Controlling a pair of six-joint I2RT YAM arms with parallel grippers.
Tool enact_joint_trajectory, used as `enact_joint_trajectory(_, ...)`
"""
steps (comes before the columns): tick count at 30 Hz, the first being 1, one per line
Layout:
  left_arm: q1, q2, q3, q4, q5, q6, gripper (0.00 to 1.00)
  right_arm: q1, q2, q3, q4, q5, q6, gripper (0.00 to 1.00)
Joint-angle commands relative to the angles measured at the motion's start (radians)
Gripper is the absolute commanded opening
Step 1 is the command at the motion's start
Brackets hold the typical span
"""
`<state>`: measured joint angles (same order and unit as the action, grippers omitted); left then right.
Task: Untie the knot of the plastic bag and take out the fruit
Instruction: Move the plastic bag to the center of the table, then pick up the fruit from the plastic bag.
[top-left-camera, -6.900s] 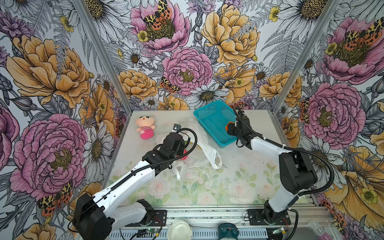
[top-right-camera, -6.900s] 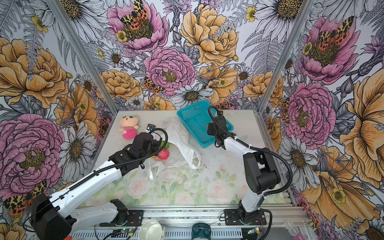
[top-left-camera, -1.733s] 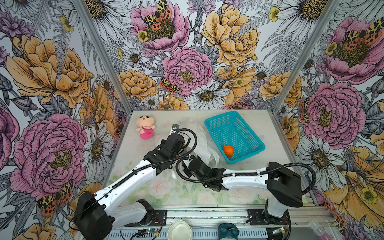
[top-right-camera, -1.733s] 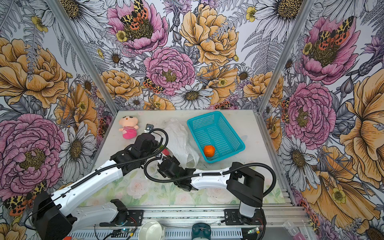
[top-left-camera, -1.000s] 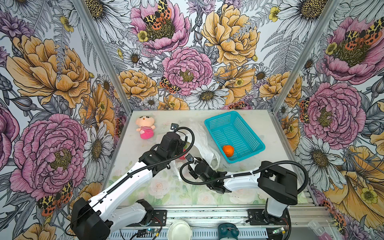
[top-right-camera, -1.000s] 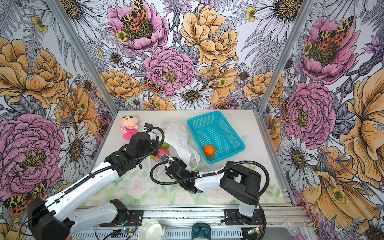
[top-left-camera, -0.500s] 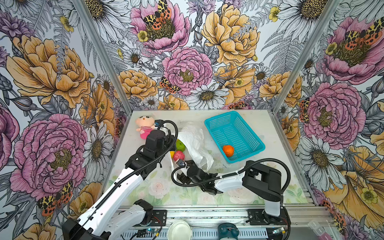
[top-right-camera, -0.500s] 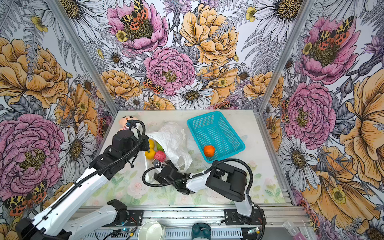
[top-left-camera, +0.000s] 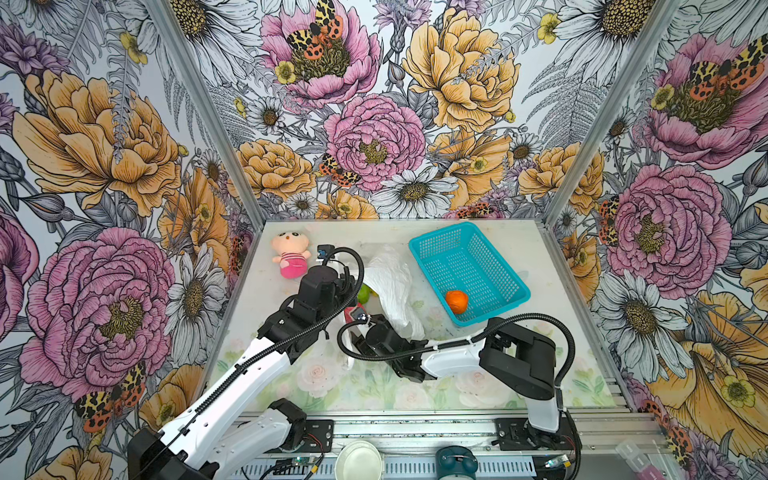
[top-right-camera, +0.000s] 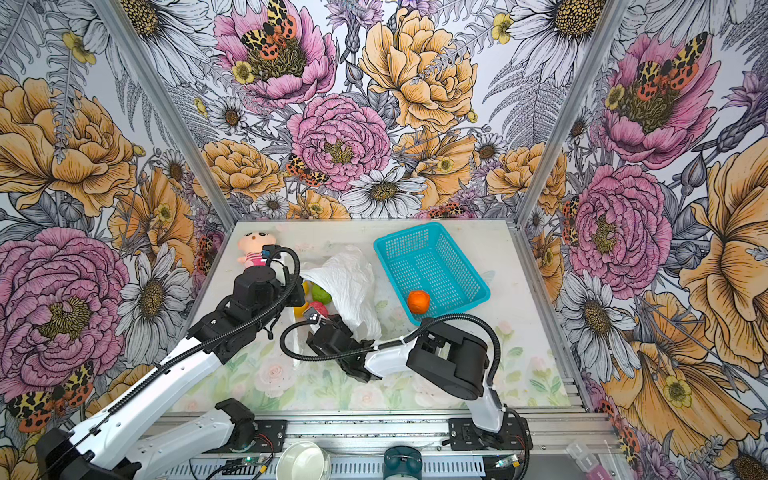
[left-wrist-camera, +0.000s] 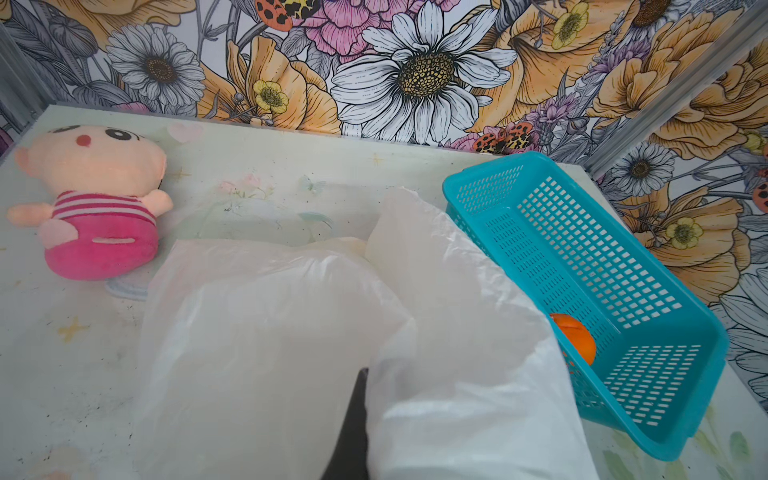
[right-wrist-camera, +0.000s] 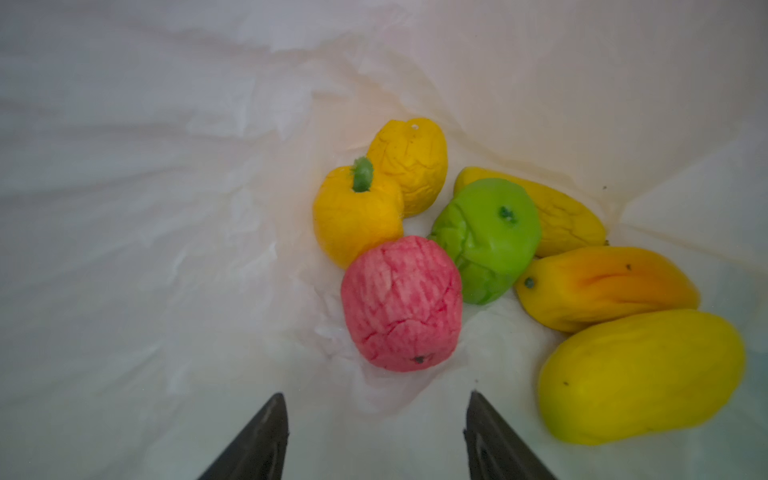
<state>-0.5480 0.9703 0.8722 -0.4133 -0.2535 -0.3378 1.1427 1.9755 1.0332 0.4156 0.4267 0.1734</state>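
Note:
The white plastic bag (top-left-camera: 390, 286) lies on its side at mid-table in both top views, with its mouth facing left. My left gripper (top-left-camera: 347, 276) is shut on the bag's upper edge and holds the mouth up. In the left wrist view one dark finger (left-wrist-camera: 353, 424) shows under the draped film. My right gripper (right-wrist-camera: 376, 411) stands open inside the mouth, just short of a pink-red fruit (right-wrist-camera: 401, 303). Behind that lie a green fruit (right-wrist-camera: 488, 237) and several yellow ones (right-wrist-camera: 357, 214). An orange fruit (top-left-camera: 456, 301) sits in the basket. The knot is out of view.
A teal mesh basket (top-left-camera: 490, 266) stands right of the bag, close against it. A pink plush doll (top-left-camera: 289, 255) lies at the back left, near the left arm's wrist. Flowered walls close in three sides. The right arm (top-left-camera: 449, 357) stretches low across the front of the table.
My left gripper still holds the bag's edge up, keeping the mouth open so fruit shows. The right gripper has moved left from beside the bag into the mouth.

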Motion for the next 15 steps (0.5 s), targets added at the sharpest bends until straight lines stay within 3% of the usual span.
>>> enact_joint_trajectory(1, -0.005, -0.009, 0.003, 0.028, -0.014, 0.02, 0.0, -0.026, -0.006, 0.03, -0.041, 0.051, 0.056, 0.61)
enact_joint_trajectory(10, -0.02, -0.014, 0.007, 0.027, 0.01, 0.015, 0.0, -0.06, 0.117, 0.162, -0.082, -0.051, 0.065, 0.9)
enact_joint_trajectory(15, -0.026, -0.021, 0.007, 0.027, 0.005, 0.018, 0.0, -0.084, 0.21, 0.248, -0.108, -0.07, 0.087, 0.92)
